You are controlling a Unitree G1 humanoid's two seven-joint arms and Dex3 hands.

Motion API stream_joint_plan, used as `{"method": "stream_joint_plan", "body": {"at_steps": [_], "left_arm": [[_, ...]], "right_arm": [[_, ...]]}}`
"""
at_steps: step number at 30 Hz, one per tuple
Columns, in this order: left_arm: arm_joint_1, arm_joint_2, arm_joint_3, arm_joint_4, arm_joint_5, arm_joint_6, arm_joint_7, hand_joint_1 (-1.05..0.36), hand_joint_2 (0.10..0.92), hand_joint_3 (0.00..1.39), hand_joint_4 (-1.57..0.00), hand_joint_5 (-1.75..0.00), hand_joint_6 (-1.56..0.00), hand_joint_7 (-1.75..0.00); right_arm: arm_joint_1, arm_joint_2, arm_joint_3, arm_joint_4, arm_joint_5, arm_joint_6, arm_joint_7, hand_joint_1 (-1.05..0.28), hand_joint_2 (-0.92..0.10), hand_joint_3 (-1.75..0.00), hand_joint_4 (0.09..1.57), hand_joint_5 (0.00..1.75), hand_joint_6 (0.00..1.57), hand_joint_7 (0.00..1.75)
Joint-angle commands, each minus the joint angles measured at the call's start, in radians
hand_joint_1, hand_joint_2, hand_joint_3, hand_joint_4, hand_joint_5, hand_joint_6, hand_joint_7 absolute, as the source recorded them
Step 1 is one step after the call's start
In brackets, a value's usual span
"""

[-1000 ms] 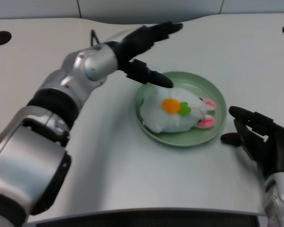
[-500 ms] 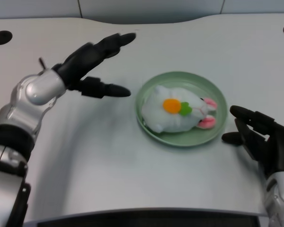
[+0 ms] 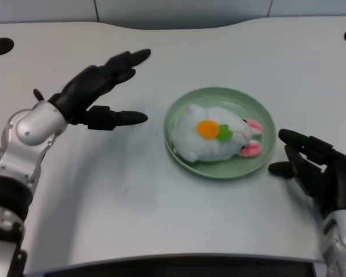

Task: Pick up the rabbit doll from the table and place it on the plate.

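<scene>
A white rabbit doll (image 3: 216, 137) with pink ears and an orange and green carrot patch lies on its side inside the green plate (image 3: 259, 109), right of the table's middle. My left hand (image 3: 95, 89) hovers over the table to the plate's left, well apart from it. Its fingers are spread and nothing is in it.
My right hand (image 3: 317, 170) rests on the table just right of the plate, fingers apart. Two dark round holes (image 3: 0, 45) sit in the tabletop at the far left and far right corners. The table's front edge (image 3: 173, 259) runs along the bottom.
My left hand has drawn back from above the plate's left rim toward the left and nearer me. The doll stays lying in the plate.
</scene>
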Motion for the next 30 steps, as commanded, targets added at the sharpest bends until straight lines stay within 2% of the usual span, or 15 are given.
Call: {"method": "stream_joint_plan", "body": {"at_steps": [1,6,9,19,20,21,23,24,25,28,30], "left_arm": [[0.093,0.001,0.041,-0.067,-0.052,0.031,0.003,-0.86,0.921,0.27,-0.19,-0.15,-0.13,-0.04],[0.227,-0.043,0.129,-0.221,-0.198,0.129,-0.013,-0.79,0.921,0.27,-0.35,-0.26,-0.3,-0.09],[0.299,-0.051,0.151,-0.314,-0.234,0.172,-0.012,-0.77,0.921,0.3,-0.39,-0.3,-0.33,-0.09],[0.327,-0.051,0.153,-0.378,-0.242,0.222,-0.008,-0.75,0.921,0.3,-0.39,-0.32,-0.35,-0.07],[0.403,-0.09,0.198,-0.425,-0.321,0.244,-0.003,-0.75,0.921,0.3,-0.39,-0.32,-0.35,-0.07],[0.462,-0.119,0.233,-0.464,-0.381,0.264,0.001,-0.64,0.921,0.32,-0.49,-0.47,-0.45,-0.09],[0.542,-0.155,0.272,-0.533,-0.462,0.315,0.002,-0.53,0.921,0.34,-0.49,-0.76,-0.56,-0.06],[0.552,-0.158,0.274,-0.55,-0.47,0.332,0.002,-0.51,0.921,0.35,-0.48,-0.81,-0.58,-0.06],[0.568,-0.163,0.278,-0.574,-0.482,0.36,0.007,-0.5,0.921,0.35,-0.48,-0.85,-0.59,-0.06],[0.598,-0.176,0.286,-0.622,-0.5,0.418,0.021,-0.49,0.921,0.34,-0.49,-0.89,-0.63,-0.06],[0.618,-0.193,0.296,-0.647,-0.517,0.453,0.038,-0.48,0.921,0.35,-0.51,-0.9,-0.64,-0.06]], "right_arm": [[0.007,0.001,-0.001,-0.009,0.006,0.004,0.004,-0.42,-0.92,-0.17,0.9,0.85,1.04,0.0],[0.011,0.004,-0.002,-0.012,0.01,-0.008,0.011,-0.41,-0.92,-0.16,0.9,0.86,1.04,0.01],[0.015,0.004,-0.001,-0.019,0.004,-0.006,0.007,-0.42,-0.92,-0.16,0.89,0.86,1.04,0.01],[0.017,0.005,-0.001,-0.024,0.003,-0.003,0.007,-0.42,-0.92,-0.16,0.89,0.87,1.04,0.01],[0.026,0.005,0.002,-0.047,0.0,0.013,0.001,-0.42,-0.92,-0.16,0.89,0.87,1.04,0.01],[0.033,0.006,0.004,-0.066,-0.002,0.027,-0.004,-0.42,-0.92,-0.17,0.89,0.87,1.04,0.01],[0.042,0.008,0.004,-0.092,0.0,0.05,-0.008,-0.41,-0.92,-0.17,0.89,0.87,1.04,0.0],[0.044,0.009,0.004,-0.099,0.001,0.057,-0.008,-0.42,-0.92,-0.17,0.89,0.87,1.04,0.0],[0.044,0.008,0.004,-0.095,0.002,0.053,-0.004,-0.42,-0.92,-0.17,0.89,0.87,1.04,0.0],[0.044,0.008,0.002,-0.094,0.007,0.058,0.001,-0.43,-0.92,-0.16,0.89,0.87,1.04,0.0],[0.046,0.011,0.003,-0.11,0.007,0.074,-0.004,-0.43,-0.92,-0.16,0.89,0.87,1.04,0.0]]}}
